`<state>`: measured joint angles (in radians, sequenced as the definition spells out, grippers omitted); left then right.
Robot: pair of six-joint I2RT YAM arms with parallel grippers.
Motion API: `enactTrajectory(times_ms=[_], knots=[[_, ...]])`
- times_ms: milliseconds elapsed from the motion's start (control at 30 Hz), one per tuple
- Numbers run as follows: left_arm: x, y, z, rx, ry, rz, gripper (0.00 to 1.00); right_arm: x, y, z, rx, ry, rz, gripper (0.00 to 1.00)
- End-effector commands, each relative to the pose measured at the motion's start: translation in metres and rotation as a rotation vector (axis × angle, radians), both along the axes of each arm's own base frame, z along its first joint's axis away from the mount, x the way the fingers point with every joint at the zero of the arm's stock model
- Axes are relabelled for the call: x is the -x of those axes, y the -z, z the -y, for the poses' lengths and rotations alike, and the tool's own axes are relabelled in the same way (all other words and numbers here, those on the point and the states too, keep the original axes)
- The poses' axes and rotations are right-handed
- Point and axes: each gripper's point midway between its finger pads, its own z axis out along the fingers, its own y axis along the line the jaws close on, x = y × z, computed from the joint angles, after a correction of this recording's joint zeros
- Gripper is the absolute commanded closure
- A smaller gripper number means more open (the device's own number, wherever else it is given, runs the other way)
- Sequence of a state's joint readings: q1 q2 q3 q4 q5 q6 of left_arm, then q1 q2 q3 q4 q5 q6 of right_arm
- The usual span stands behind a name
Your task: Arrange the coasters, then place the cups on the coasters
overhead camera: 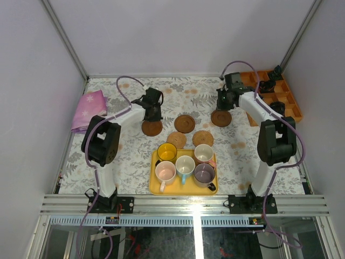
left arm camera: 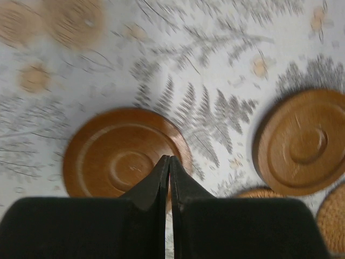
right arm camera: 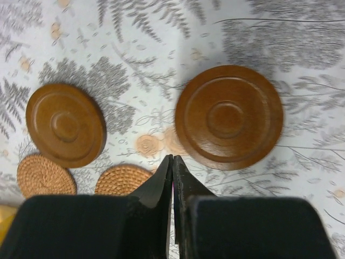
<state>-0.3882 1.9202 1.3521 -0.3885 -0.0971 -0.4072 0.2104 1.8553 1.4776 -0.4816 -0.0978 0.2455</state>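
Three dark brown wooden coasters (overhead camera: 152, 128) (overhead camera: 184, 123) (overhead camera: 221, 118) and two tan woven coasters (overhead camera: 176, 140) (overhead camera: 202, 138) lie flat on the floral tablecloth. Several cups stand on a yellow tray (overhead camera: 155, 186), among them yellow (overhead camera: 167, 152), pale pink (overhead camera: 165, 171) and purple-grey (overhead camera: 204, 174). My left gripper (left arm camera: 170, 158) is shut and empty, its tips over the right rim of the left dark coaster (left arm camera: 124, 154). Also shut and empty, my right gripper (right arm camera: 173, 156) hovers just off the near-left edge of the right dark coaster (right arm camera: 229, 116).
A pink cloth (overhead camera: 89, 109) lies at the table's left edge. An orange divided tray (overhead camera: 280, 97) with small black objects sits at the back right, behind the right arm. White walls close in the table on three sides.
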Motion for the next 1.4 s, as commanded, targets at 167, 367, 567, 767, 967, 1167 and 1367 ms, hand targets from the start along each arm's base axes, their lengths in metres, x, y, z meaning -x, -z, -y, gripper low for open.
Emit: enactTrajectory(times_ms=[167, 367, 567, 767, 967, 1167, 1367], knots=[[0.034, -0.013, 0.063, 0.089, 0.220, 0.006, 1.00, 0.011, 0.007, -0.100, -0.057, -0.343, -0.010, 1.00], [0.049, -0.007, 0.056, 0.098, 0.191, -0.024, 1.00, 0.022, 0.025, -0.147, -0.177, -0.451, -0.090, 1.00], [0.060, -0.005, 0.040, 0.061, 0.137, -0.029, 1.00, 0.028, 0.046, -0.163, -0.172, -0.487, -0.149, 1.00], [0.049, -0.019, 0.006, -0.053, -0.029, 0.049, 0.94, 0.028, 0.061, -0.169, -0.177, -0.490, -0.181, 1.00], [0.038, -0.014, -0.032, -0.194, -0.194, 0.033, 0.85, 0.023, 0.079, -0.165, -0.134, -0.448, -0.217, 1.00], [0.022, 0.002, -0.047, -0.236, -0.232, -0.006, 0.83, 0.010, 0.099, -0.133, 0.039, -0.316, -0.232, 1.00], [0.009, 0.026, -0.043, -0.279, -0.191, -0.063, 0.83, 0.000, 0.103, -0.100, 0.124, -0.193, -0.238, 1.00]])
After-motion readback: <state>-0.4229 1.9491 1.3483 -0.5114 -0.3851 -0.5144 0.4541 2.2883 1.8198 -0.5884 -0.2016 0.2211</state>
